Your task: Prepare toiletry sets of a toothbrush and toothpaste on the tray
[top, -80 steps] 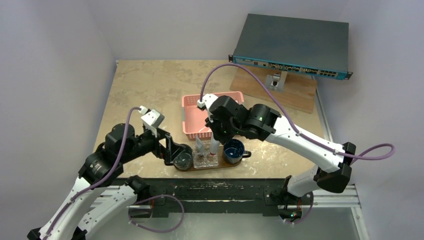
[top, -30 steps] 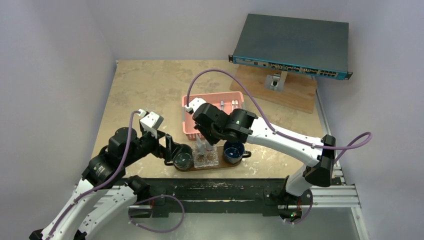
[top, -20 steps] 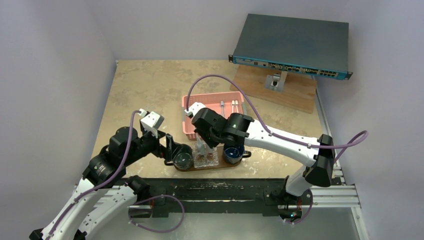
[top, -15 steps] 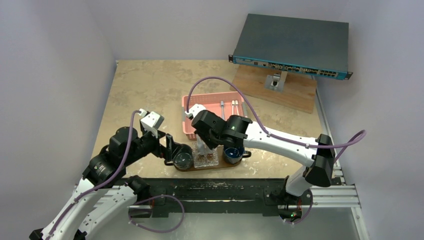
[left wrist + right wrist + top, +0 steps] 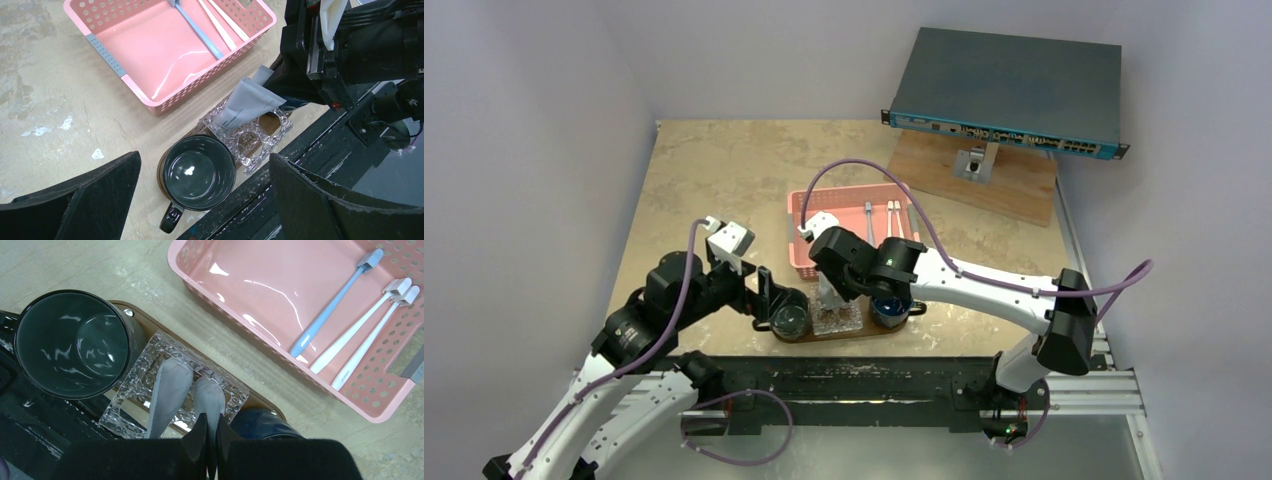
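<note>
Right pincer (image 5: 209,421) lowered toothpaste (image 5: 210,396) toward beige tabletop's (image 5: 724,170) tray (image 5: 260,401).

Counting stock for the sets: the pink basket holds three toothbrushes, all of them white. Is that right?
Not quite. The pink basket does hold three, but only two are white toothbrushes; the third is a blue toothbrush. The right wrist view shows this plainly.

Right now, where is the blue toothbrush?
In the right wrist view, the blue toothbrush lies inside the pink basket, toward its right end, right beside two white toothbrushes.
</note>
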`<move>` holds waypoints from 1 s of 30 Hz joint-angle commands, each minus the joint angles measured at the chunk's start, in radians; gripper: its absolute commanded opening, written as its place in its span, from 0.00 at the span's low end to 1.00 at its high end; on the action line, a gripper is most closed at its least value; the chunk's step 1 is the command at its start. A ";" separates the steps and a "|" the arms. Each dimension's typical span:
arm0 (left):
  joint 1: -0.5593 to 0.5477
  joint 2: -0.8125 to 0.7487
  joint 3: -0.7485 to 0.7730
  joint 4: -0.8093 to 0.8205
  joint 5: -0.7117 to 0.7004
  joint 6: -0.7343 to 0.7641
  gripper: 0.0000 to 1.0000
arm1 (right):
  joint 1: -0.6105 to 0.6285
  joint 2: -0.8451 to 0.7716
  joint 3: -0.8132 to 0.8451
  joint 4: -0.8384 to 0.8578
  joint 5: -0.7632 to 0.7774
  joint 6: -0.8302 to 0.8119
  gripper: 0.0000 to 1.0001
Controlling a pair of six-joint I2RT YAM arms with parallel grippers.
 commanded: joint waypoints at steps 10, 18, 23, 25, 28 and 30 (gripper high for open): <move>-0.003 0.025 -0.001 0.045 -0.003 0.021 1.00 | 0.007 -0.073 -0.003 0.055 0.039 0.020 0.16; -0.002 0.032 -0.001 0.044 -0.007 0.026 1.00 | 0.007 -0.097 0.055 0.025 0.078 0.019 0.35; -0.002 0.037 0.001 0.044 -0.007 0.028 1.00 | 0.006 -0.105 0.098 -0.004 0.114 0.025 0.36; -0.002 0.039 0.001 0.043 -0.008 0.028 1.00 | 0.005 -0.105 0.121 -0.016 0.142 0.019 0.36; -0.001 0.043 0.001 0.043 -0.009 0.029 1.00 | 0.002 -0.099 0.153 -0.021 0.176 0.006 0.39; -0.002 0.045 0.001 0.042 -0.009 0.031 1.00 | -0.013 -0.085 0.175 -0.031 0.177 0.004 0.41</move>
